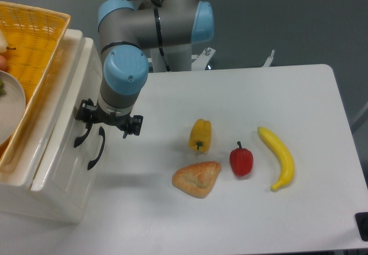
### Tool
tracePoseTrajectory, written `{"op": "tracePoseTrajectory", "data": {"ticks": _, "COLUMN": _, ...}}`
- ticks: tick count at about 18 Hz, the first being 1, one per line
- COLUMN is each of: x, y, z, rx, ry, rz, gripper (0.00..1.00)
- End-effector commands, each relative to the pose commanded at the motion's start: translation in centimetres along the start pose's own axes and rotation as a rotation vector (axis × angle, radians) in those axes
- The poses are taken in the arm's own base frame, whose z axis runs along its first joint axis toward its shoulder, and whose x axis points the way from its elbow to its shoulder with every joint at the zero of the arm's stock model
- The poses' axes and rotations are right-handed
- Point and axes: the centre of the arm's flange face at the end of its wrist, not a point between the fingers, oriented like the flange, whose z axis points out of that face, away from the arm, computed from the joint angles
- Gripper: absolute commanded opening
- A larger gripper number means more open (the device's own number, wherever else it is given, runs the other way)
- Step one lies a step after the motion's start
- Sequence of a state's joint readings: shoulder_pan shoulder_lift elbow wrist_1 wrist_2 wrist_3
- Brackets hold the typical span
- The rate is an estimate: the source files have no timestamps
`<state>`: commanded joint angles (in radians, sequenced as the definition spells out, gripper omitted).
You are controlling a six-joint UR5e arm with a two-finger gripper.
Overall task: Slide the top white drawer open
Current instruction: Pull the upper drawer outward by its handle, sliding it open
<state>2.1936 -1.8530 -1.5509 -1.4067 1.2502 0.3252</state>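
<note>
Because the pincer [86, 130], spread wide open beneath the wrist, sits at the upper black handle [81, 138] of the top white drawer [60, 123] at the desk's [230, 100] left, it could slip off.

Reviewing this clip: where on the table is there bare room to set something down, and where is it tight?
Open patches on the table: the whole stretch behind the yellow pepper and banana, and the front strip before the pastry. Tight: the cluster of yellow pepper, pastry, red pepper and banana, and the gap by the cabinet where the gripper works at the top white drawer.
</note>
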Motion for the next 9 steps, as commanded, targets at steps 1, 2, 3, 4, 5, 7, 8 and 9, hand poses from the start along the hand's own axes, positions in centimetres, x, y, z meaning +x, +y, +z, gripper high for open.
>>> {"op": "tracePoseTrajectory", "data": {"ticks": 1, "x": -0.2, "y": 0.0, "z": -0.1, "rx": 0.001, "ry": 0.0, "rz": -0.003, "gripper": 1.0}}
{"op": "tracePoseTrajectory", "data": {"ticks": 2, "x": -0.3, "y": 0.0, "z": -0.2, "rx": 0.003, "ry": 0.0, "rz": -0.002, "gripper": 1.0}}
{"op": "tracePoseTrajectory", "data": {"ticks": 3, "x": -0.4, "y": 0.0, "z": -0.2, "rx": 0.004, "ry": -0.002, "rz": -0.003, "gripper": 1.0}}
{"op": "tracePoseTrajectory", "data": {"ticks": 4, "x": -0.7, "y": 0.0, "z": -0.3, "rx": 0.007, "ry": -0.001, "rz": -0.009, "gripper": 1.0}}
{"op": "tracePoseTrajectory", "data": {"ticks": 5, "x": -0.9, "y": 0.0, "z": -0.5, "rx": 0.01, "ry": -0.002, "rz": -0.013, "gripper": 1.0}}
{"op": "tracePoseTrajectory", "data": {"ticks": 7, "x": -1.1, "y": 0.0, "z": -0.8, "rx": 0.015, "ry": -0.003, "rz": -0.016, "gripper": 1.0}}
{"op": "tracePoseTrajectory", "data": {"ticks": 8, "x": -1.1, "y": -0.1, "z": -0.9, "rx": 0.015, "ry": -0.004, "rz": -0.014, "gripper": 1.0}}
{"op": "tracePoseTrajectory", "data": {"ticks": 9, "x": -1.2, "y": -0.1, "z": -1.0, "rx": 0.017, "ry": -0.005, "rz": -0.017, "gripper": 1.0}}
